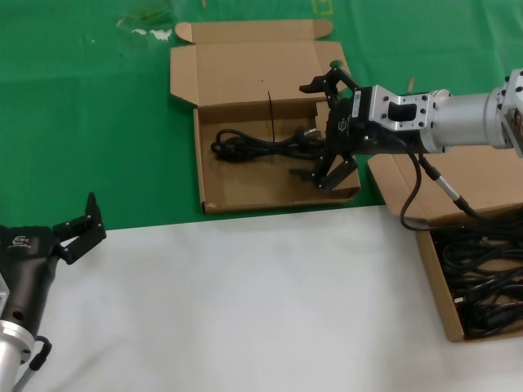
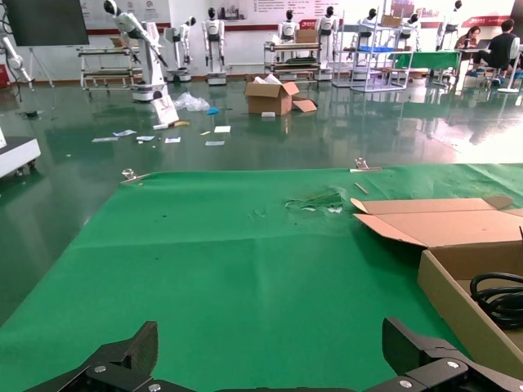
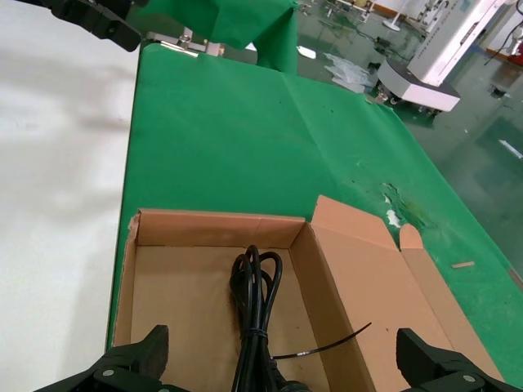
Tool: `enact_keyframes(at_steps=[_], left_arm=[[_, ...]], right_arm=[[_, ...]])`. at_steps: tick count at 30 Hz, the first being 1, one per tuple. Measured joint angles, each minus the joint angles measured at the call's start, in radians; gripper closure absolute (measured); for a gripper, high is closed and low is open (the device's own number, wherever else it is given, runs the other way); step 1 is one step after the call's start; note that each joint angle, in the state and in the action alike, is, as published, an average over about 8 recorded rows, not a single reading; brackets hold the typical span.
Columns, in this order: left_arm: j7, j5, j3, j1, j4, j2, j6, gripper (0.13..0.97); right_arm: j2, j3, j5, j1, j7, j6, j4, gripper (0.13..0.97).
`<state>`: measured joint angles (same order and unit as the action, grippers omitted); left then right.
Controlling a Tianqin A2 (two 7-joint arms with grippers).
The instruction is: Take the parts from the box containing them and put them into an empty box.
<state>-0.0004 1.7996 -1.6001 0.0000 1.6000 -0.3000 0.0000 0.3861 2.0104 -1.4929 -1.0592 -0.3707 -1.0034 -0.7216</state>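
Your right gripper is hovering over the near-right end of the open box, its fingers spread wide and holding nothing. One power cord is lying across that box's floor beneath them. The box containing them is sitting at the right on the worktop, with more cords inside. Your left gripper is waiting near left, fingers wide apart.

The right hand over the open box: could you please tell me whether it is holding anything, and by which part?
Nothing is held. The right hand is open above the power cord, which lies in the box. The left hand is open too.
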Motion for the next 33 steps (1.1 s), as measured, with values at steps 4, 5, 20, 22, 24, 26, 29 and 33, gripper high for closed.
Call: enact_keyframes(at_steps=[4, 5, 20, 22, 24, 26, 29, 33], left_arm=[[0.0, 0.0, 0.0, 0.0, 0.0, 0.0, 0.0, 0.132], [0.0, 0.0, 0.0, 0.0, 0.0, 0.0, 0.0, 0.132], [0.0, 0.0, 0.0, 0.0, 0.0, 0.0, 0.0, 0.132], [0.0, 0.0, 0.0, 0.0, 0.0, 0.0, 0.0, 0.132], [0.0, 0.0, 0.0, 0.0, 0.0, 0.0, 0.0, 0.132], [0.0, 0.0, 0.0, 0.0, 0.0, 0.0, 0.0, 0.132], [0.0, 0.0, 0.0, 0.0, 0.0, 0.0, 0.0, 0.132], [0.0, 0.0, 0.0, 0.0, 0.0, 0.0, 0.0, 0.132]], right_arm=[[0.0, 0.0, 0.0, 0.0, 0.0, 0.0, 0.0, 0.129], [0.0, 0.0, 0.0, 0.0, 0.0, 0.0, 0.0, 0.129], [0.0, 0.0, 0.0, 0.0, 0.0, 0.0, 0.0, 0.129], [0.0, 0.0, 0.0, 0.0, 0.0, 0.0, 0.0, 0.129], [0.0, 0.0, 0.0, 0.0, 0.0, 0.0, 0.0, 0.129], [0.0, 0.0, 0.0, 0.0, 0.0, 0.0, 0.0, 0.129], [0.0, 0.0, 0.0, 0.0, 0.0, 0.0, 0.0, 0.129], [0.0, 0.0, 0.0, 0.0, 0.0, 0.0, 0.0, 0.129]])
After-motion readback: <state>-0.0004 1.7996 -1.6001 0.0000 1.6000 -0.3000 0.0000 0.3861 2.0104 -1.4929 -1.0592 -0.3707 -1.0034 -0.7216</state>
